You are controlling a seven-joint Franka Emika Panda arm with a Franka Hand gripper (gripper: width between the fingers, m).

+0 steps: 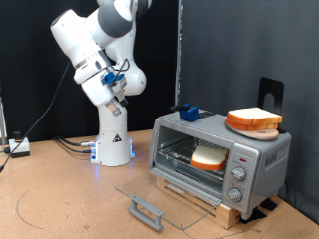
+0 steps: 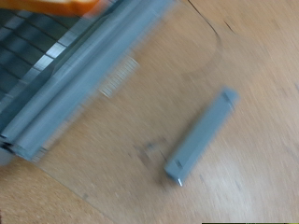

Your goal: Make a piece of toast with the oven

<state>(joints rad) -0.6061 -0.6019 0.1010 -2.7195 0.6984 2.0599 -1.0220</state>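
Note:
The silver oven (image 1: 261, 159) stands on a wooden slat base at the exterior view's right. Its glass door (image 1: 159, 194) is dropped open, with the grey bar handle (image 1: 148, 210) lying low in front. One piece of toast (image 1: 207, 157) lies on the rack inside. Two similar slices sit stacked on a pale plate on top of the oven. My gripper (image 1: 122, 96) is raised high at the exterior view's left, well away from the oven, with nothing seen between its fingers. The blurred wrist view shows the door handle (image 2: 201, 135), the oven's front edge (image 2: 84, 75) and an orange-tan strip (image 2: 56, 7), but no fingers.
A blue object (image 1: 187, 113) and a black stand (image 1: 271, 92) sit on and behind the oven top. The arm's white base (image 1: 112, 144) stands on the wooden table (image 1: 60, 199). Cables and a small box (image 1: 18, 147) lie at the far left.

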